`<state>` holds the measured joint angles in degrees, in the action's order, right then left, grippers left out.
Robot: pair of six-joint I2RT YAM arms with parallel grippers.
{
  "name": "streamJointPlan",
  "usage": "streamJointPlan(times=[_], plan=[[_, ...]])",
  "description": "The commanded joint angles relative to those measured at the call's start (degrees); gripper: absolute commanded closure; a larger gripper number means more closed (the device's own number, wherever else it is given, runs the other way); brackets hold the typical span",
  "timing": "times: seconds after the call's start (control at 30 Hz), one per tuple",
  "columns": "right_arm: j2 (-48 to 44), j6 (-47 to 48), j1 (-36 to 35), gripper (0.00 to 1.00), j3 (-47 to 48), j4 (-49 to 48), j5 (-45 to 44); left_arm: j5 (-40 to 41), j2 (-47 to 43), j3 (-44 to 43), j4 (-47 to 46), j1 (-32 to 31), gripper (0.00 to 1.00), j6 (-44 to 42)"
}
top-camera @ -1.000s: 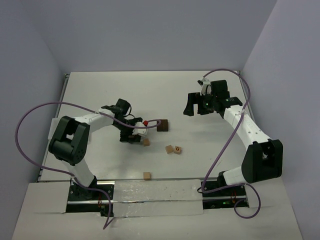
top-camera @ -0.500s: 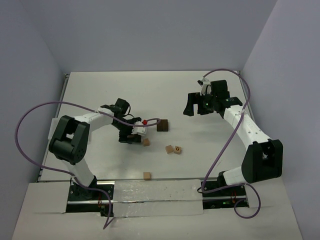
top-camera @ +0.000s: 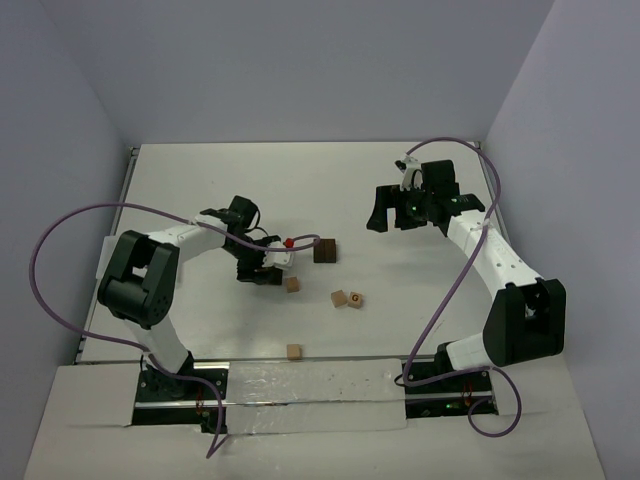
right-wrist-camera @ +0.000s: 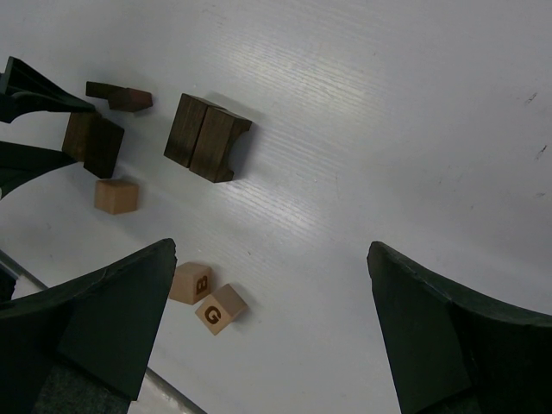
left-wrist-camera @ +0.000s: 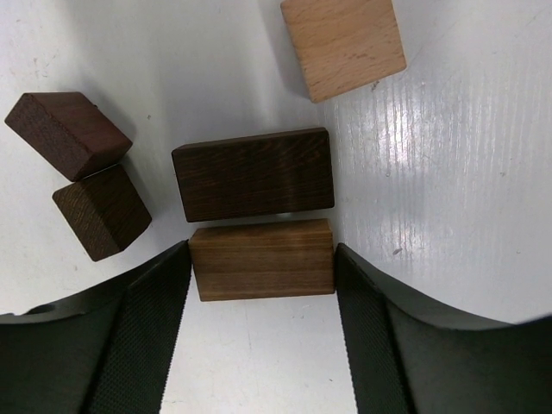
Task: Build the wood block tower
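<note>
The left gripper [left-wrist-camera: 261, 269] is closed across the ends of a mid-brown block [left-wrist-camera: 259, 257], which lies flat on the desk [top-camera: 300, 180] left of centre, midway between the near and far edges. It is probably gripped endwise so it can be lifted for stacking. A darker block [left-wrist-camera: 253, 174] is set against its long side, and a tan cube [left-wrist-camera: 343, 45] lies near. The right gripper [right-wrist-camera: 272, 259] is held open and empty towards the far right corner, apparently out of the way.
</note>
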<state>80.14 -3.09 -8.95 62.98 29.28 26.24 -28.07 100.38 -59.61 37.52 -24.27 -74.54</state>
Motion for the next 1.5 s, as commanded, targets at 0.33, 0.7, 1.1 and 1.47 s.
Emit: streamJointPlan(times=[0.33, 0.7, 1.1, 1.47], plan=[[-1.3, 0.5, 0.3, 0.04, 0.1, -1.0, -0.2, -0.6, -4.4, -2.1, 3.3, 0.3, 0.61, 4.8], [-4.5, -0.5, 0.3, 0.06, -0.9, -4.4, -3.4, -7.7, -12.4, -8.8, -4.8, -0.9, 1.00, 40.3], [-4.1, 1.6, 1.0, 0.06, 2.6, -6.4, -10.4, 26.1, 3.2, -30.7, -8.6, -5.4, 1.00, 98.8], [-4.3, 2.0, 12.9, 0.05, 2.3, -8.3, -11.3, 45.1, 24.0, -58.1, 0.9, -18.1, 1.00, 106.7]])
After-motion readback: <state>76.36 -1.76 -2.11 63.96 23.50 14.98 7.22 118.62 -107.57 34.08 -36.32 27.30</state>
